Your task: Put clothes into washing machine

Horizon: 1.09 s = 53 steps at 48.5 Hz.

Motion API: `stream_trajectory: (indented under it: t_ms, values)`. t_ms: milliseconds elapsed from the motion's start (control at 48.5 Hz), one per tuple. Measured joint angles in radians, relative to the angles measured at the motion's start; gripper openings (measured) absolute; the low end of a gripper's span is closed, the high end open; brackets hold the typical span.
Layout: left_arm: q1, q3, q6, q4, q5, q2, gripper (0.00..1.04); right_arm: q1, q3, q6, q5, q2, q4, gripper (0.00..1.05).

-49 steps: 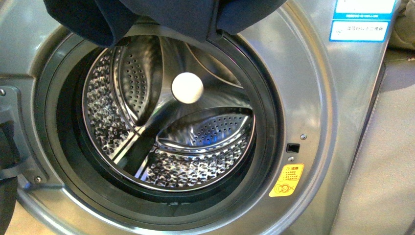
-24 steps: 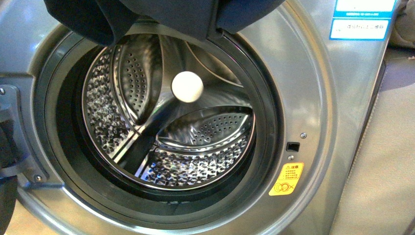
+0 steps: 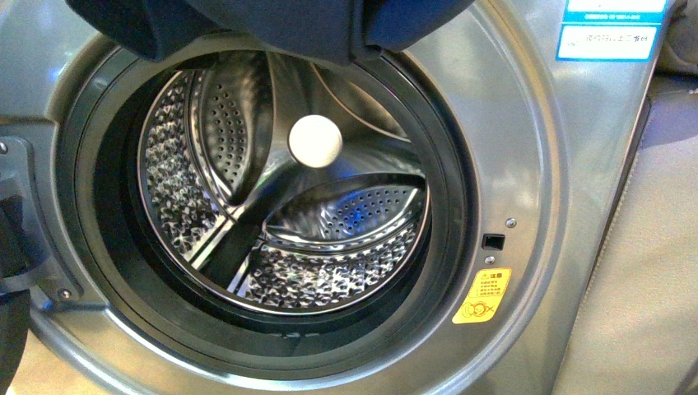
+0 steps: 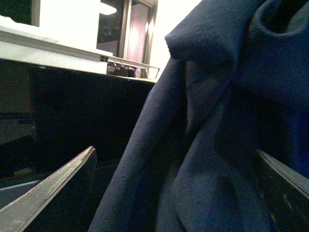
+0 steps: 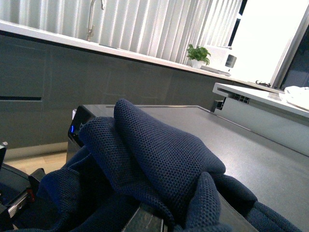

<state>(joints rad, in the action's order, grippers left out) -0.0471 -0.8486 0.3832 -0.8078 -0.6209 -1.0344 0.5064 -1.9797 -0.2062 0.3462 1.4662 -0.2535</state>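
We've got the dark navy soft fabric garment [image 3: 272, 25] bunched over our right tool [image 5: 183, 217], which looks clamped on it. Our left tool [image 4: 175, 150] stands wide, cloth draped between its jaws. Below both tools the silver-grey front-loading washing machine [image 3: 527, 164] gapes, its shiny perforated steel drum [image 3: 329, 271] empty. Nothing loaded yet; the drop is all to do.

The front view is evenly lit and sharp, with glare sparkling off the drum [image 3: 313, 271] and a blue glint on one paddle, while the clothes [image 3: 272, 25] read almost black. The left wrist view is dim and grainy. Far beyond the left gripper [image 4: 175, 150] the windows [image 4: 67, 21] blow out white. The right wrist view has bright, overexposed daylight behind and crisp weave up close.
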Motion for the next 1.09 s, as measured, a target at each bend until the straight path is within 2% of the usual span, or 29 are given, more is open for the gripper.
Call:
stream_trajectory:
  t_ms: [268, 494, 742, 886, 1092]
  values:
    - [-0.036, 0.0, 0.014, -0.005, -0.015, -0.031, 0.98, 0.0, 0.0, 0.0, 0.0, 0.0, 0.0, 0.06]
    - [-0.081, -0.006, 0.085, -0.103, -0.101, -0.048, 0.98, 0.0, 0.0, 0.0, 0.0, 0.0, 0.0, 0.06]
    - [-0.179, -0.004, 0.118, -0.155, -0.139, -0.051, 0.98, 0.0, 0.0, 0.0, 0.0, 0.0, 0.0, 0.06]
    - [-0.257, 0.015, 0.086, -0.125, -0.109, -0.015, 0.98, 0.0, 0.0, 0.0, 0.0, 0.0, 0.0, 0.06]
    - [-0.386, 0.004, -0.026, 0.007, 0.02, 0.026, 0.98, 0.0, 0.0, 0.0, 0.0, 0.0, 0.0, 0.06]
